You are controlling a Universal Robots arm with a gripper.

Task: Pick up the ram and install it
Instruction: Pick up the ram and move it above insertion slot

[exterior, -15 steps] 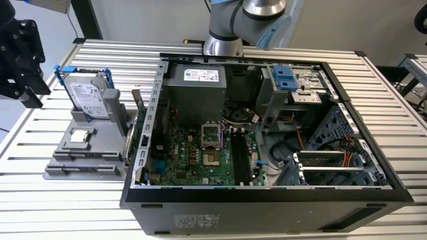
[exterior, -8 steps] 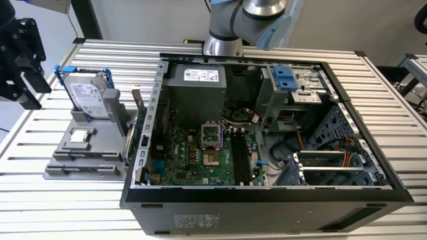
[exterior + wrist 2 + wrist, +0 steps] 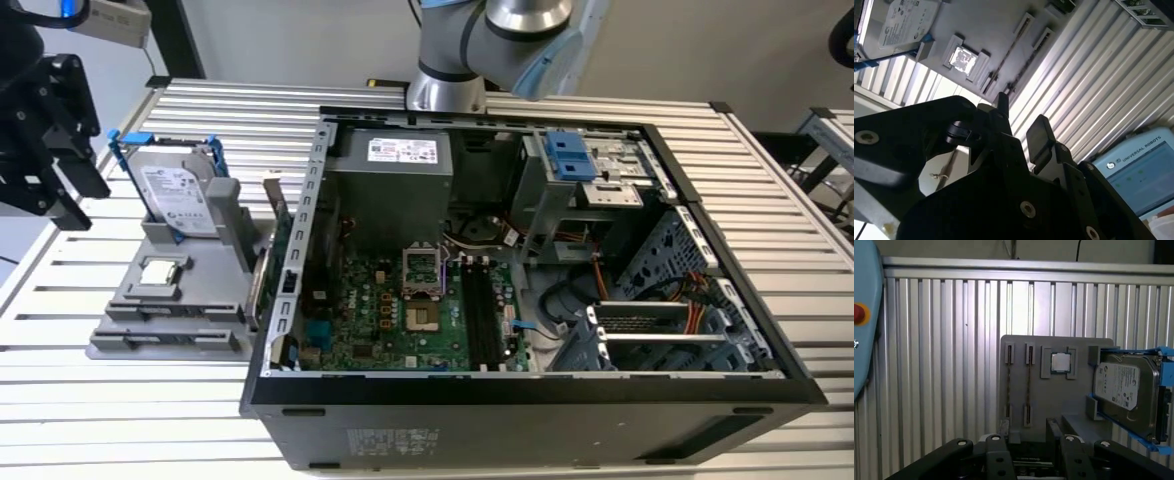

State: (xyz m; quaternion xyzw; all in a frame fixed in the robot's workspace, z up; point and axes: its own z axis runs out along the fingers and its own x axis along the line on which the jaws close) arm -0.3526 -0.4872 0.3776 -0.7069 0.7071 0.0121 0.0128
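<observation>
The ram shows edge-on as a thin dark strip (image 3: 1029, 385) held between the end brackets of a slot in the grey holder (image 3: 1054, 400); a second such strip lies in the slot beside it. In the second wrist view the same strips (image 3: 1004, 55) run across the holder. My gripper (image 3: 1030, 427) hangs above the holder's near edge, apart from the ram. Its black fingers (image 3: 1040, 131) stand apart with nothing between them. In the exterior view the gripper (image 3: 74, 195) is at the left edge, above and beside the holder (image 3: 174, 300).
The open computer case (image 3: 534, 385) lies at the exterior view's right of the holder, with the motherboard's long memory slots (image 3: 487, 310) and processor socket (image 3: 424, 290). On the holder stand a silver hard drive in a blue frame (image 3: 174, 190) and a square processor chip (image 3: 160, 270). A control tablet (image 3: 1139, 175) lies on the slatted table (image 3: 134, 420).
</observation>
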